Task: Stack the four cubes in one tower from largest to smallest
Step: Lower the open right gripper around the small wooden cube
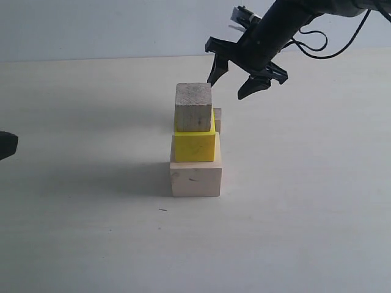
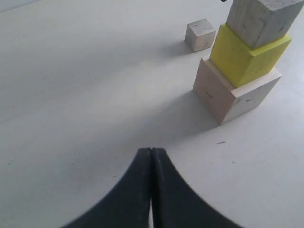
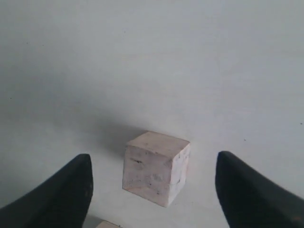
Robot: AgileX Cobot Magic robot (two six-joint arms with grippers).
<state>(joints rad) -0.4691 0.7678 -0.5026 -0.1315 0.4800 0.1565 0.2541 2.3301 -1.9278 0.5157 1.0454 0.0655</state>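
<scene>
A three-cube tower stands mid-table: the large pale wood cube (image 1: 195, 179) at the bottom, the yellow cube (image 1: 194, 144) on it, and a smaller bare wood cube (image 1: 193, 107) on top. The smallest bare wood cube (image 1: 217, 119) lies on the table behind the tower, mostly hidden in the exterior view; it shows whole as the smallest cube (image 2: 200, 34) (image 3: 156, 174) in both wrist views. My right gripper (image 1: 233, 82) hangs open above it, fingers wide apart with nothing between them. My left gripper (image 2: 151, 151) is shut and empty, raised well above the table at the far left edge (image 1: 5, 145).
A plain pale table (image 1: 91, 232) spreads all round the tower. A pale wall (image 1: 110, 27) rises behind the table's far edge. The right arm's black cables (image 1: 317, 46) loop at the upper right.
</scene>
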